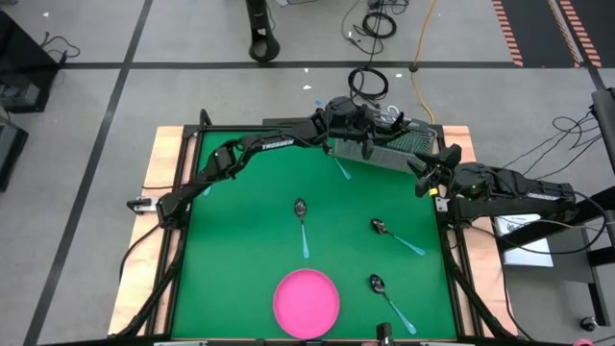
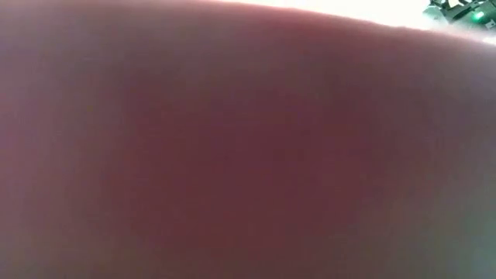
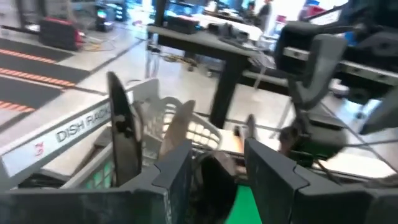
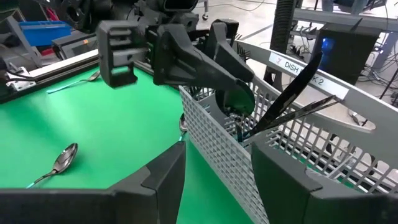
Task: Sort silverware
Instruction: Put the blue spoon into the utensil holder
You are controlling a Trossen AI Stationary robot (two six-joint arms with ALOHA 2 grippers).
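The grey wire-mesh basket (image 1: 389, 152) stands at the table's far right, with dark utensils (image 4: 292, 93) leaning in it. My left gripper (image 1: 370, 125) reaches level over it, open, with a spoon's dark head (image 4: 236, 99) between its fingers. That spoon's handle points down into the basket. Three spoons with light-blue handles lie on the green mat: one mid-table (image 1: 302, 221), one to the right (image 1: 389, 231), one near the front (image 1: 384, 293). My right gripper (image 1: 430, 178) waits open at the basket's right end. My left gripper has its fingers (image 3: 180, 168) on either side of the spoon's head (image 3: 214, 180), coming level from the table's left. I cannot tell whether they touch it. The spoon stands head up, with its handle (image 4: 239, 132) down inside the basket.
A round pink plate (image 1: 307, 300) sits at the near edge. A light-blue handle (image 1: 341, 169) pokes out on the mat by the basket's near side, and another spoon (image 4: 81, 78) lies at the far left. The low view is filled by a pink blur.
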